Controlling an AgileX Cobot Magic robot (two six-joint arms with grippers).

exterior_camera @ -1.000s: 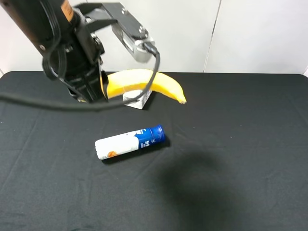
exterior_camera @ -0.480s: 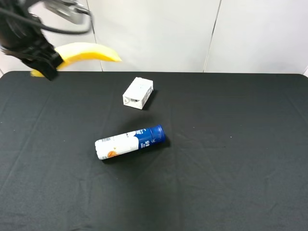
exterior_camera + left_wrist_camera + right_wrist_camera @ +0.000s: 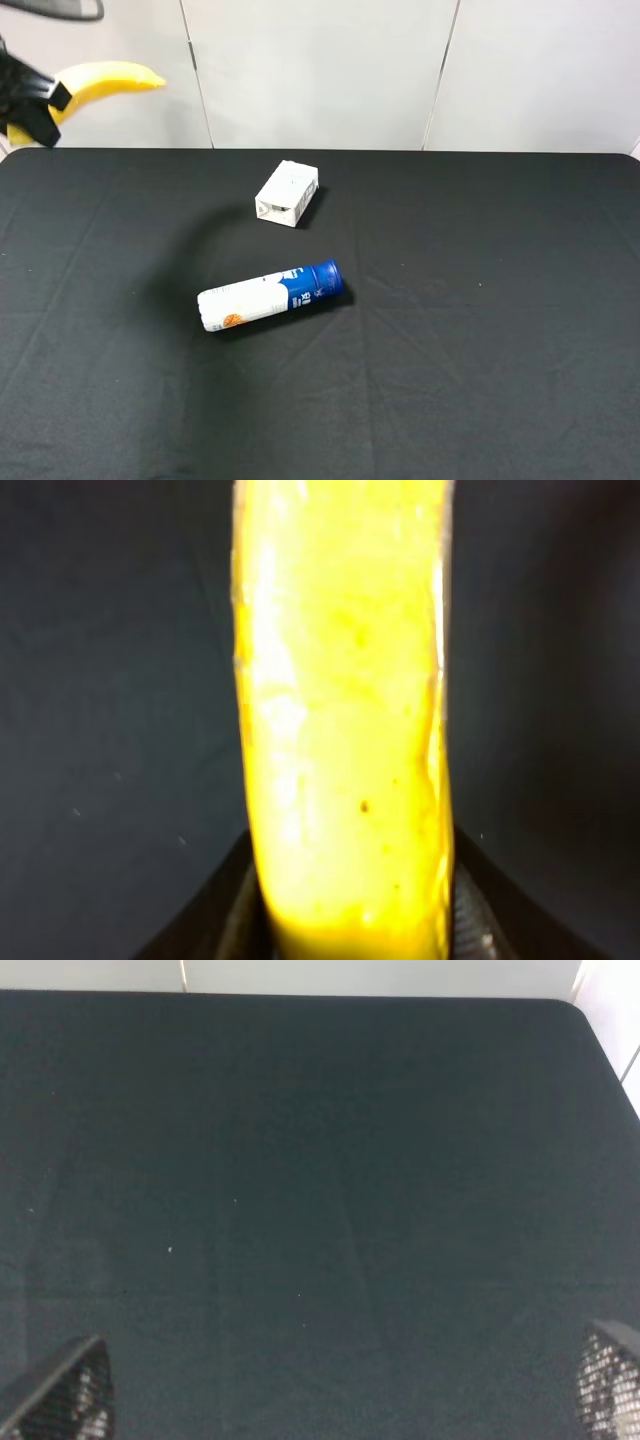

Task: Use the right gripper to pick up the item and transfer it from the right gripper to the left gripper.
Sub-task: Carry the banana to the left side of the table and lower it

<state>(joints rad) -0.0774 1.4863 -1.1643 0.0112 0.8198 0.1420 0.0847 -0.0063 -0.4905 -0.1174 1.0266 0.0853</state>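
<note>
Hanging up at the far left edge of the high view, the banana [image 3: 105,82] is clear of the table [image 3: 480,330], with the pale back wall behind it. It's bright yellow, smooth and gently curved, and its free tip points toward the middle of the scene. Up close in the left wrist view, the banana [image 3: 345,720] runs down the middle of the picture: glossy skin, a couple of tiny brown specks, slightly ridged edges.

The left gripper [image 3: 28,105] is clamped on the banana's near end. In the high view only a bit of the black claw shows at the picture's edge, wrapped around the fruit. In the wrist view the dark fingers [image 3: 232,915] sit tight against both sides of the peel.

The right gripper [image 3: 345,1385] isn't in the high view at all. Its own camera shows two mesh-textured fingertips [image 3: 70,1390] spread wide apart, nothing between them, just bare black cloth below.

Down on the table, the white-and-blue tube [image 3: 270,296] lies on its side near the centre, and the small white carton [image 3: 287,193] sits a bit behind it, the two apart from each other.
</note>
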